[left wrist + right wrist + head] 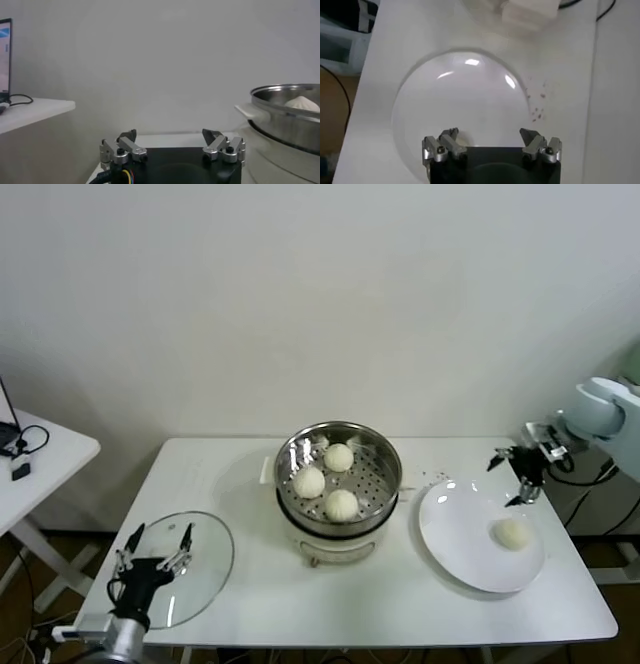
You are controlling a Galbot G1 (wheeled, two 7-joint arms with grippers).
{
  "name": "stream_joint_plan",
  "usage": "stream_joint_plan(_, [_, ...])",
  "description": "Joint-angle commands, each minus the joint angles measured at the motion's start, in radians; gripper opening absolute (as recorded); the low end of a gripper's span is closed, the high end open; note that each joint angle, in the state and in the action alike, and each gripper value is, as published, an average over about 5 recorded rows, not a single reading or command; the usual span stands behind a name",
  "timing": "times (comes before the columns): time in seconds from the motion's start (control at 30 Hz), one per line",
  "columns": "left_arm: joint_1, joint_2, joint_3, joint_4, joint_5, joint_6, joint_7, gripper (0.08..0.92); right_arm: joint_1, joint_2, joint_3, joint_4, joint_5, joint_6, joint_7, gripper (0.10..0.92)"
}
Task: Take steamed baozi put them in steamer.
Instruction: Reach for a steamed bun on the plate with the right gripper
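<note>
One baozi (512,532) is left on the plate (455,539); three sit in the steamer (338,474).
The right end effector (519,474), fingers apart and empty, is held above the plate's rim; a misjudged pinch could roll the bun off. The left end effector (155,548), also spread, is parked over the glass lid (205,569).

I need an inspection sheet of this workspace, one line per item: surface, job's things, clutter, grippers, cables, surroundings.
Surface: white table, with small dark specks beside the plate.
Job's things: three steamed baozi lie in the steamer at the table's middle; a fourth baozi remains on the white plate on the robot's right.
Clutter: glass lid flat on the table's left.
Grippers: left gripper open, over the lid, empty; right gripper open, over the plate's far edge, empty.
Cables: black cable on the side table; wires at the right arm.
Surroundings: plain white wall; small white side table on the left.
</note>
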Motion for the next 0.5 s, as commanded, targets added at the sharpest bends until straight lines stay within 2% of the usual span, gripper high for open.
stream_joint_plan(0.03, [0.002,-0.009,0.007,0.006,0.009,-0.001,-0.003,0.823,-0.32,-0.004,0.254,-0.128,-0.206,0.019,-0.011,0.823])
stream_joint_plan(0.5, [-0.001,-0.009,0.014,0.01,0.014,0.007,-0.007,0.823,-0.401,0.101,0.329,-0.225,-0.246,0.033,0.043,0.823])
